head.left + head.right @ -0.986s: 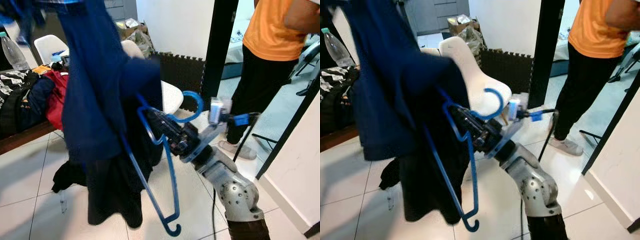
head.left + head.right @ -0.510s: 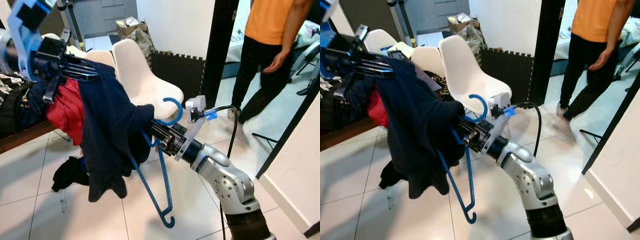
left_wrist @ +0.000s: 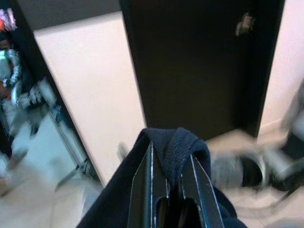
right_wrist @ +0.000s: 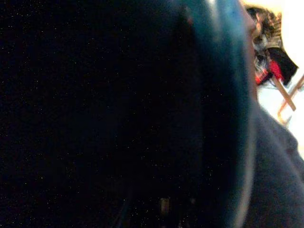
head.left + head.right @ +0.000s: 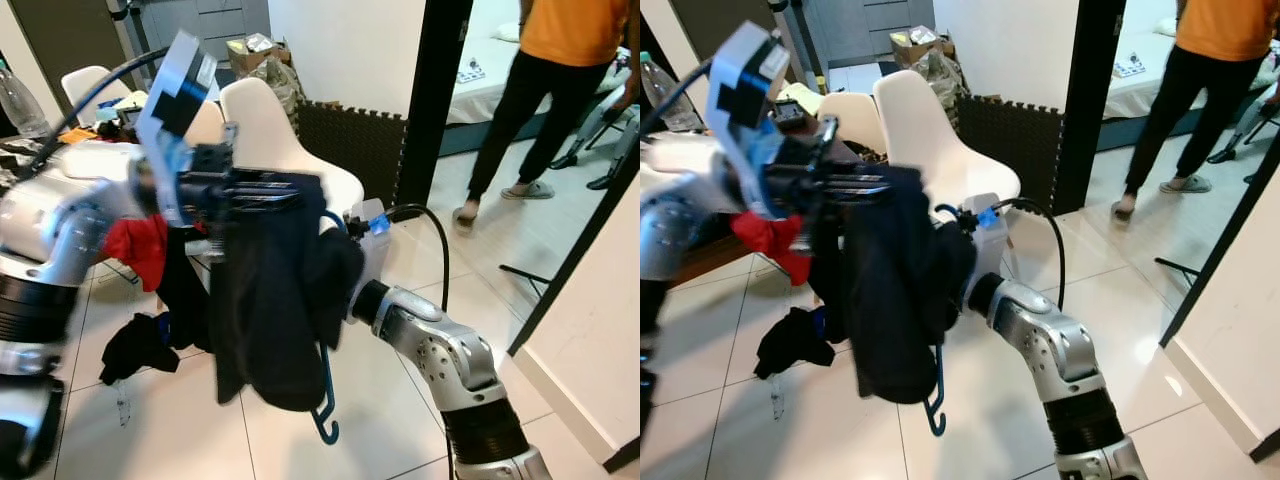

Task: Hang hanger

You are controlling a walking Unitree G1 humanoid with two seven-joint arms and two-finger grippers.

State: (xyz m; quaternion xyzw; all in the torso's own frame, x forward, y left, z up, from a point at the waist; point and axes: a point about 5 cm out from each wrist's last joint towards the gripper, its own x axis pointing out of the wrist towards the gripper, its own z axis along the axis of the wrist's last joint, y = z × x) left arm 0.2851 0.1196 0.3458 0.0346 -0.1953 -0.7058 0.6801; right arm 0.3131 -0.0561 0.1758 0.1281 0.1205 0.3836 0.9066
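Note:
A dark navy garment [image 5: 270, 300] hangs draped from my left gripper [image 5: 293, 192], which is shut on a fold of it; the left wrist view shows the cloth [image 3: 178, 142] pinched between the two black fingers [image 3: 142, 185]. My right arm [image 5: 430, 345] reaches in from the lower right, and its gripper is hidden behind the garment. It holds a blue hanger [image 5: 326, 395], whose lower hooked end pokes out below the cloth. A blue curve of the hanger [image 4: 228, 95] sits close in the dark right wrist view.
White chairs [image 5: 270, 130] stand just behind the garment. Red cloth [image 5: 140, 245] and dark clothes on the tiled floor [image 5: 135, 345] lie to the left. A person [image 5: 560, 80] stands in the doorway at the right, past a black door frame [image 5: 425, 100]. A white wall [image 5: 600, 330] stands right.
My left arm has swung right and down, bringing the garment over the hanger and covering my right gripper. The person has stepped farther back to the right.

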